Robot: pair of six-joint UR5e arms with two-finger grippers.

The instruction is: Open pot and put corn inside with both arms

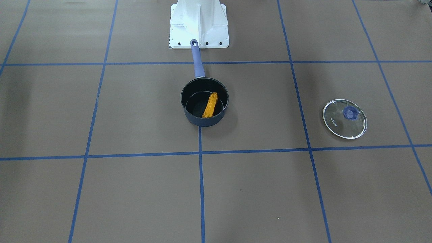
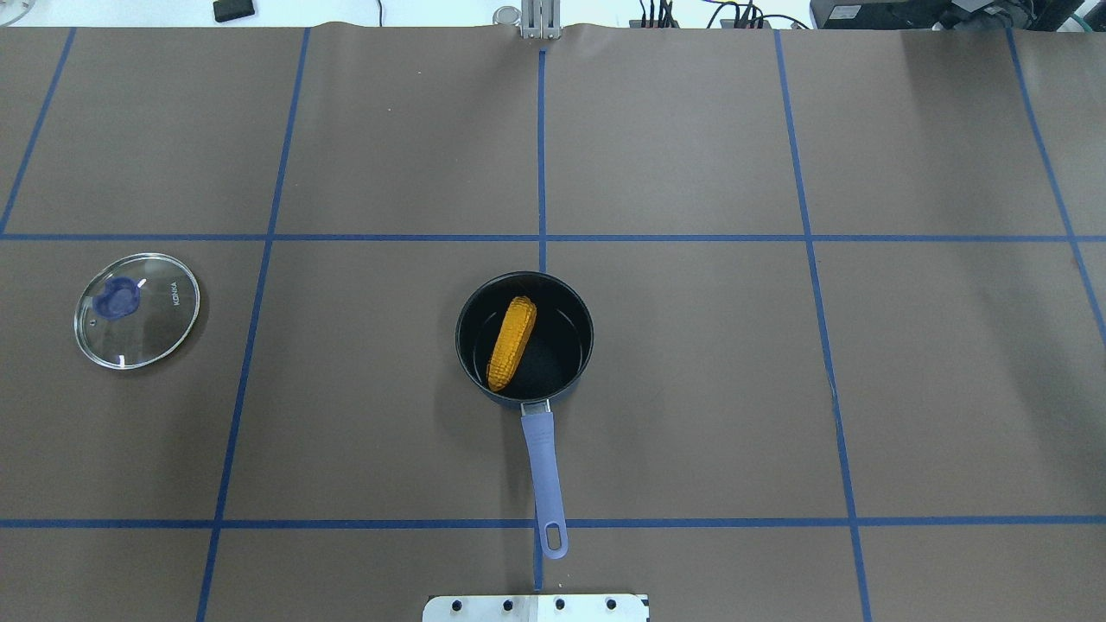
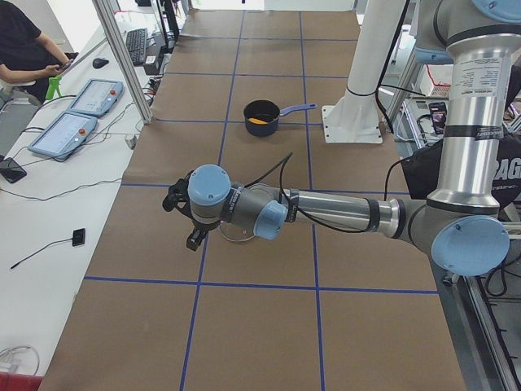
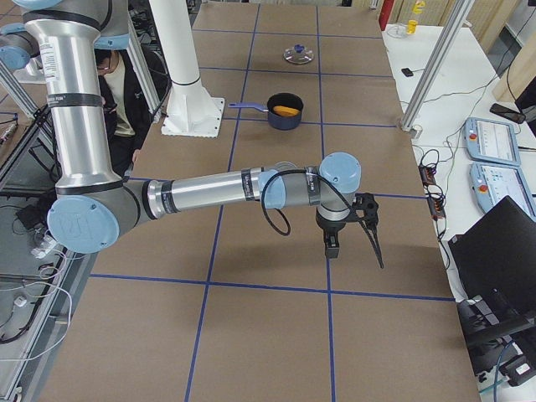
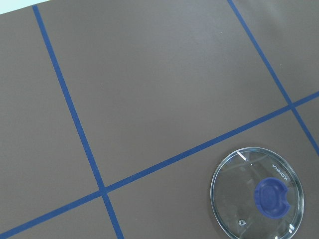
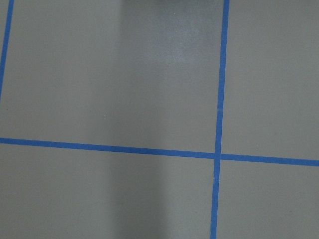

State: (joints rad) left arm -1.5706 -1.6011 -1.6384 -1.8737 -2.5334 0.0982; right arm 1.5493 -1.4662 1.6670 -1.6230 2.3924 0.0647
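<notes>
The corn (image 2: pixel 511 342) lies aslant inside the open pot (image 2: pixel 566 333), mid-table toward the robot-side edge, so the job looks done. The lid (image 2: pixel 136 309) rests flat near the left edge, leaving the pot's mouth free. The left gripper (image 3: pixel 186 220) hangs over the lid and the right gripper (image 4: pixel 356 254) near the right edge — both are wide open.

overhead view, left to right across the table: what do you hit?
glass lid → pot, with the corn lying inside it
</notes>
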